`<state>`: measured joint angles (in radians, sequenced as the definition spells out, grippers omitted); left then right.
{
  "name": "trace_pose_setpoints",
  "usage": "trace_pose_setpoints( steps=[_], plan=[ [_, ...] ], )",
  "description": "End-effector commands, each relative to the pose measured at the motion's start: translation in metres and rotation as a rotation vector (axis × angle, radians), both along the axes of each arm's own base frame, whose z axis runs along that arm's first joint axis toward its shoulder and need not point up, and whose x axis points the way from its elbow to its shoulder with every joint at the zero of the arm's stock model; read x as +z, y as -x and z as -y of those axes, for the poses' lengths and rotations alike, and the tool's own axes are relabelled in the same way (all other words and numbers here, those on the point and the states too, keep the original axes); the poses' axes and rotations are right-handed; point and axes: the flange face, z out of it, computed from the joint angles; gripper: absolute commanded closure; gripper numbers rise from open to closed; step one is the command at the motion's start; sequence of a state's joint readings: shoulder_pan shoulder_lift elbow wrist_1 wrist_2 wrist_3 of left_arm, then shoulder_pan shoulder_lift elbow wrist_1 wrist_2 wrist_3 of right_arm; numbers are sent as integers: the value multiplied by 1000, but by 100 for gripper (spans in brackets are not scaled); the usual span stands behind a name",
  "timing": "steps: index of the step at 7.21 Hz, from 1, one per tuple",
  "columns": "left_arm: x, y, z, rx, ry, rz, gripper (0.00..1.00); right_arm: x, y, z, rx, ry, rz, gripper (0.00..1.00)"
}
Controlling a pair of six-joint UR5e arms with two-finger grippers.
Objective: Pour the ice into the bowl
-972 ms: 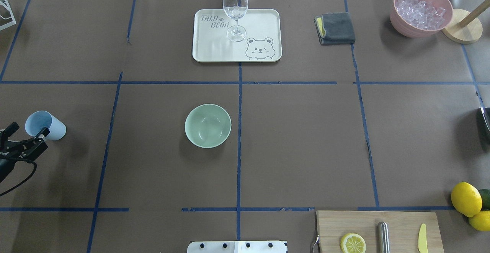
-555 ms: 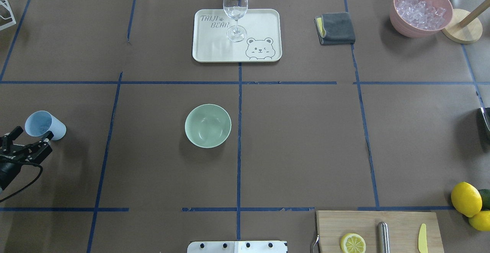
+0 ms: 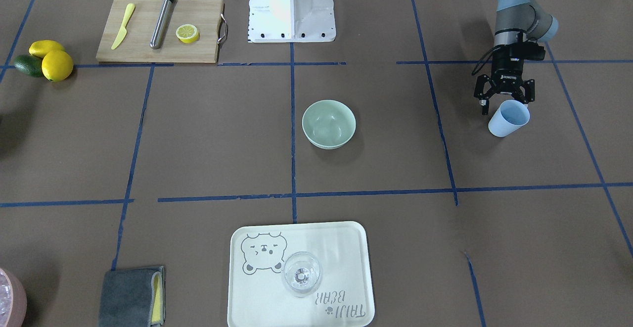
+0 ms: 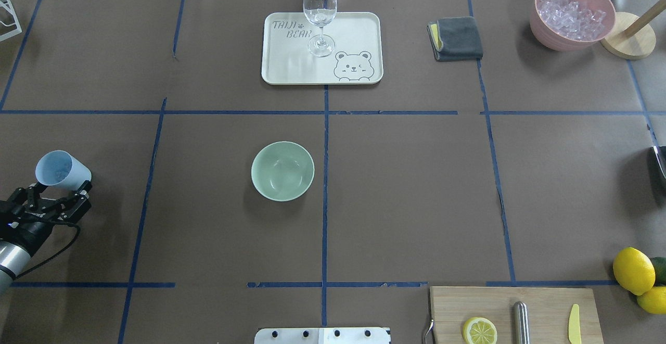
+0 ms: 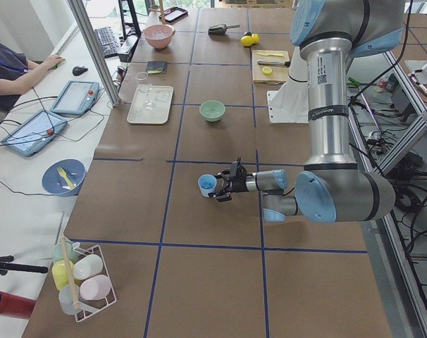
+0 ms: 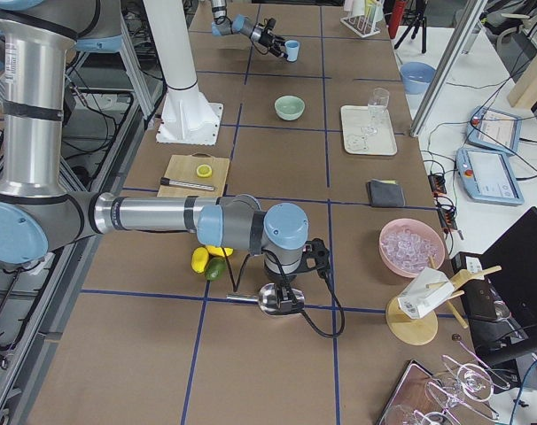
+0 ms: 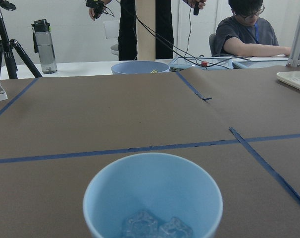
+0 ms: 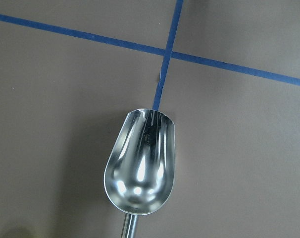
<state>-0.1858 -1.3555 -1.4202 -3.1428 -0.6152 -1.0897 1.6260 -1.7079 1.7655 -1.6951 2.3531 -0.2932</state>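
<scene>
The pale mint-green bowl (image 4: 282, 171) stands empty near the table's middle, also in the front view (image 3: 329, 123). A light blue cup (image 4: 62, 171) stands at the table's left side and holds a few clear ice cubes (image 7: 151, 227). My left gripper (image 4: 59, 188) is open, slanting down towards the table, with a finger on each side of the cup's near wall (image 3: 508, 119). My right arm hovers over a metal scoop (image 8: 140, 171) at the table's right end (image 6: 270, 299). Its fingers do not show.
A pink container of ice (image 4: 571, 13) stands at the back right beside a grey cloth (image 4: 457, 38). A tray (image 4: 359, 26) with a wine glass (image 4: 319, 13) sits at the back centre. A cutting board (image 4: 541, 307) and lemons (image 4: 634, 270) lie front right.
My left gripper has come down at the blue cup, so that its open fingers now flank the cup. The bowl and the cup stay where they were.
</scene>
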Motion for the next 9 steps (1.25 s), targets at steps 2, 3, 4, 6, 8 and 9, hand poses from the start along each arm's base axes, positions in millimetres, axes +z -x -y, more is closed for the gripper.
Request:
trace_pose_setpoints(
  steps=[2,3,4,6,8,9],
  plan=[
    [13,3,3,-6,9,25,1,-2,0,2,1,-3,0,0],
    [13,4,5,-8,12,28,1,-2,0,3,1,-4,0,0],
    [13,3,6,0,18,24,1,-3,0,4,1,-6,-2,0],
    [7,1,18,-10,24,-1,1,-4,0,5,1,-9,-2,0],
    [7,0,30,-33,28,-8,1,-5,-1,6,1,-10,-4,0],
    [6,-4,36,-43,28,-2,1,-5,-1,6,1,-10,-4,0]
  ],
)
